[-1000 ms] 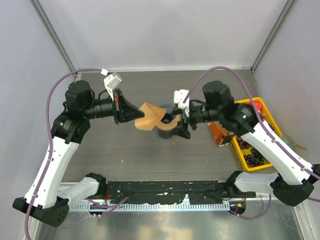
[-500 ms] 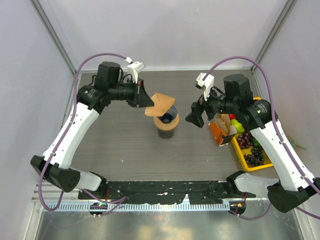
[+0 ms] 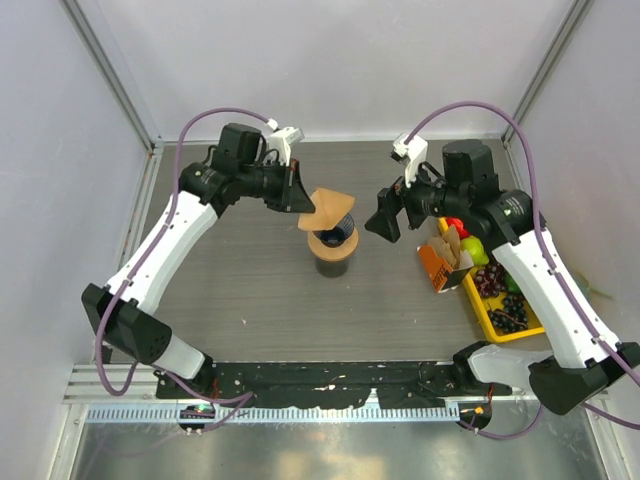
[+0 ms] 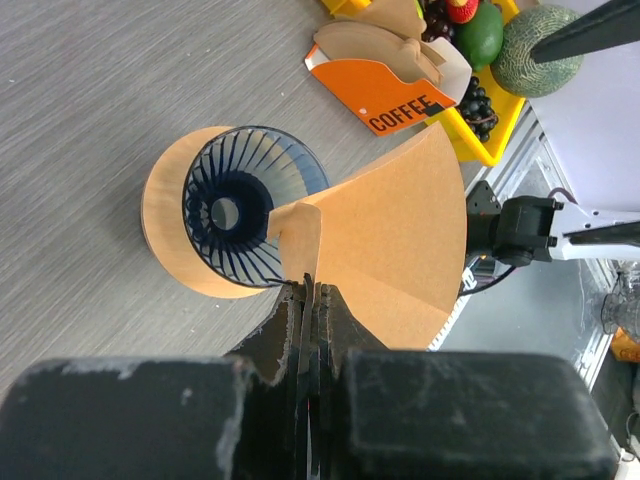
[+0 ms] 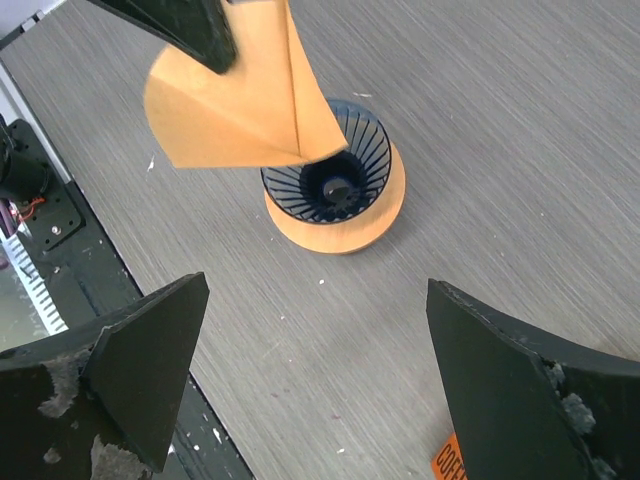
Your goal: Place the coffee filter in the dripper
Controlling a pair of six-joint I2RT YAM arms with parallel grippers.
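top view: left gripper (image 3: 303, 197) is clenched on one edge of the coffee filter (image 3: 330, 209) and holds it in the air right over the dripper (image 3: 335, 240), mid table (image 3: 240, 290). filter is tilted, low corner over the wooden ring, not down in the cone. right gripper (image 3: 384, 222) is near the dripper on its right, apart from it, nothing in it. orange box (image 3: 440, 265) and yellow tray (image 3: 495, 322) with fruit sit further right.

left wrist view: fingers (image 4: 275, 340) pinch tight on the filter's (image 4: 400, 230) folded edge. the paper fans out to one side of the blue ribbed cone (image 4: 240, 210). a small flap stands up near the pinch, so it is partly open but mostly flat. it overlaps the cone's rim here. touching or just above, cannot tell. inside of the cone is bare, no paper in it.

right wrist view: right claw is released, jaws spread wide, one finger in each bottom corner, empty. filter (image 5: 235, 110) hangs in from the top left, its pointed end over the rim of the dripper (image 5: 335, 215), not seated.

progress, my read: the filter is picked up and held over the dripper, so roughly the first half is done. left to do: get the point down into the cone, let go, and have the paper sit against the ribs. since it is mostly flat, it may lie across the rim instead of dropping in. the free right gripper looks placed to help.
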